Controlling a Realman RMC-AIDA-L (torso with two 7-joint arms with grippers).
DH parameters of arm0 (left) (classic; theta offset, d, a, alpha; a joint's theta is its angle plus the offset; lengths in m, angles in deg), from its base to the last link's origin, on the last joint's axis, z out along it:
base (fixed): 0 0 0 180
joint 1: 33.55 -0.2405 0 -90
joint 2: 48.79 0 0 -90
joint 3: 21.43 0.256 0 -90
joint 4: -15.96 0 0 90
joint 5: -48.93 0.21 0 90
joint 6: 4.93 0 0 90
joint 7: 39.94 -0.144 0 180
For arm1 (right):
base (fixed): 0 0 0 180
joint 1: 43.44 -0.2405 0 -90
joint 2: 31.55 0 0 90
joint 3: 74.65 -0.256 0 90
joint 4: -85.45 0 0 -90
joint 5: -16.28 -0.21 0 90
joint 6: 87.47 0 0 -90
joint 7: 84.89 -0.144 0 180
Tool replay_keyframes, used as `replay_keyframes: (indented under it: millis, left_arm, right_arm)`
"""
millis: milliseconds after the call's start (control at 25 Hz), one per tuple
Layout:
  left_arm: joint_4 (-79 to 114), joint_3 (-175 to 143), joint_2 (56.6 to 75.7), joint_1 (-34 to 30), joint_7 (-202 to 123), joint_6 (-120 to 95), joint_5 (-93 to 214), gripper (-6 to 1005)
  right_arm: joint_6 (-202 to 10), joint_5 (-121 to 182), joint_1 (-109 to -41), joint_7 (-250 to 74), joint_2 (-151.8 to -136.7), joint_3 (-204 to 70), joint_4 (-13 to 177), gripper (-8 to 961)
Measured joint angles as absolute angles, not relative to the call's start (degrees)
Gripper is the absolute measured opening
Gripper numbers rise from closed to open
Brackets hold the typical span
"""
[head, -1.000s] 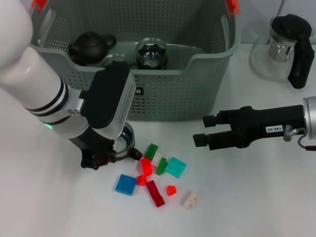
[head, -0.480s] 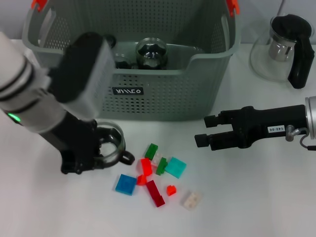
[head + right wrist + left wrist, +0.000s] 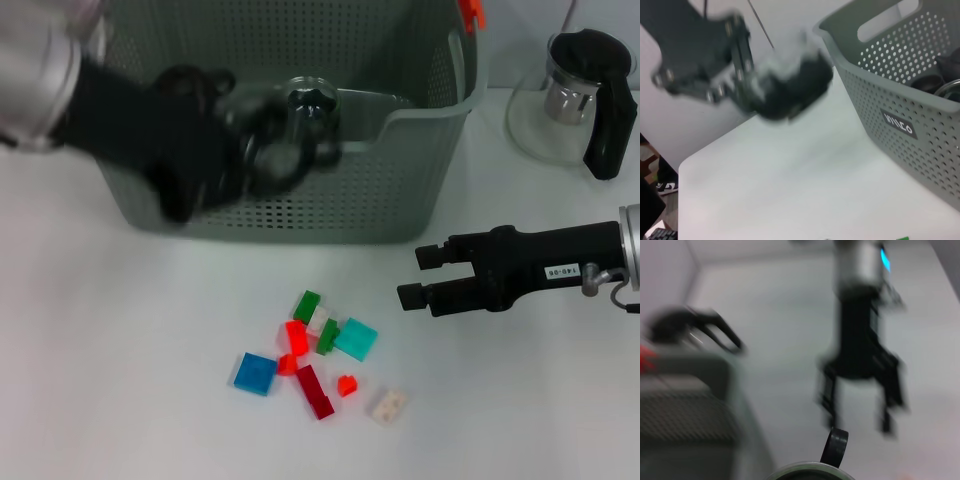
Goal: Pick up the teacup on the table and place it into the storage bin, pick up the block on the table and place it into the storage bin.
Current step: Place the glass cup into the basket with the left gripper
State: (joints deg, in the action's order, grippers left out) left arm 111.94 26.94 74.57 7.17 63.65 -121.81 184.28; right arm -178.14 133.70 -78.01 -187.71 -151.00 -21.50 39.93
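My left gripper is a dark blur in front of the storage bin's near wall, shut on the glass teacup, which hangs at rim height. The left wrist view shows the teacup's rim and black handle close up. The storage bin is a grey-green perforated basket at the back, also seen in the right wrist view. Several coloured blocks lie scattered on the white table in front of it. My right gripper hovers open to the right of the blocks.
A glass pitcher with a black lid and handle stands at the back right, beside the bin. Inside the bin sit a black teapot and a glass vessel. An orange-red clip marks the bin's right corner.
My left arm has lifted the teacup off the table beside the blocks and swung it up toward the bin's front wall. The right arm has barely shifted.
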Motion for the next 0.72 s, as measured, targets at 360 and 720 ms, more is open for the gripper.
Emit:
replay_keyframes:
  millis: [360, 720]
  left_arm:
    - [94.33, 26.72, 70.14, 16.37, 77.92, -99.10, 183.69, 43]
    - [69.96, 30.99, 66.54, 24.52, 85.12, -77.79, 193.55, 44]
  right_arm:
    - [-178.43, 133.71, -78.21, -187.19, -150.97, -21.47, 40.12, 824]
    - [-178.44, 133.70, -78.06, -187.05, -151.03, -21.54, 40.76, 822]
